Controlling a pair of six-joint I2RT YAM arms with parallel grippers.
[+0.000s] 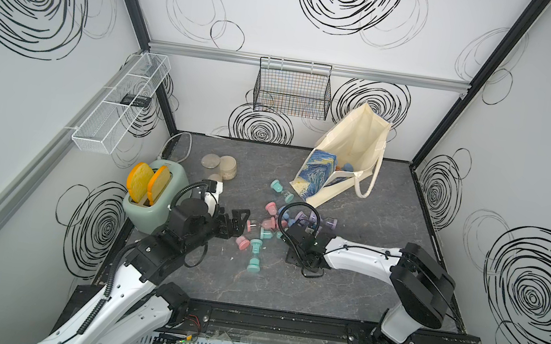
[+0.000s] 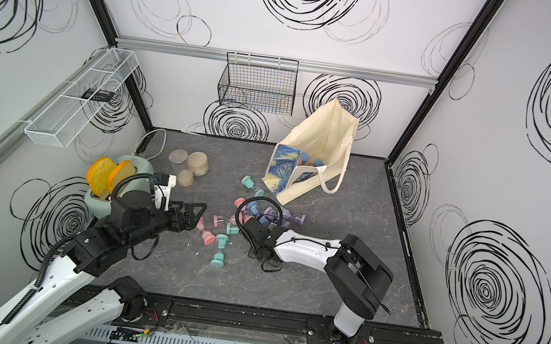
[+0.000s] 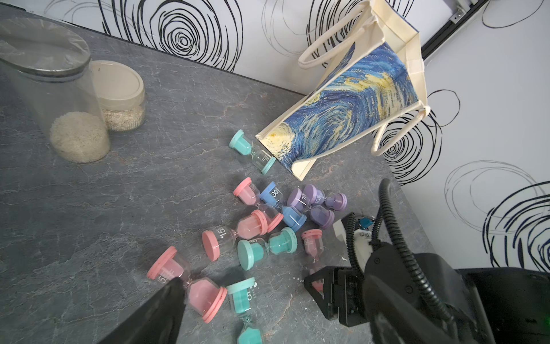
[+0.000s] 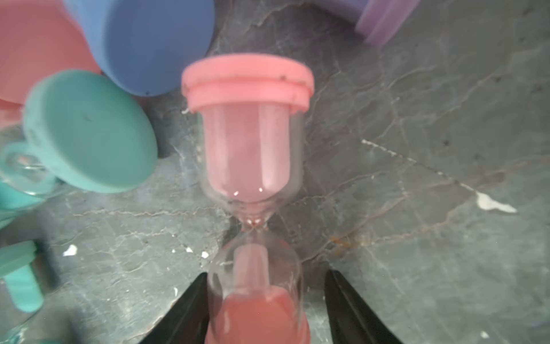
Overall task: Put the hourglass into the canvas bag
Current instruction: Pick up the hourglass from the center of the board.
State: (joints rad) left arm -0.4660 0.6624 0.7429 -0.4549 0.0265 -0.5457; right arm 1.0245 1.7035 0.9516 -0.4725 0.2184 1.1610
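Bearing "15" — pink hourglass (image 3: 228, 237); blue hourglass (image 3: 275, 195) — "30".

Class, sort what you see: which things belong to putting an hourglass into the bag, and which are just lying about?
Belongs to the job: pink hourglass, right gripper with its fingers either side of it, canvas bag, other hourglasses.

Just lying about: toaster, grain jars, black wire basket, white mesh shelf.
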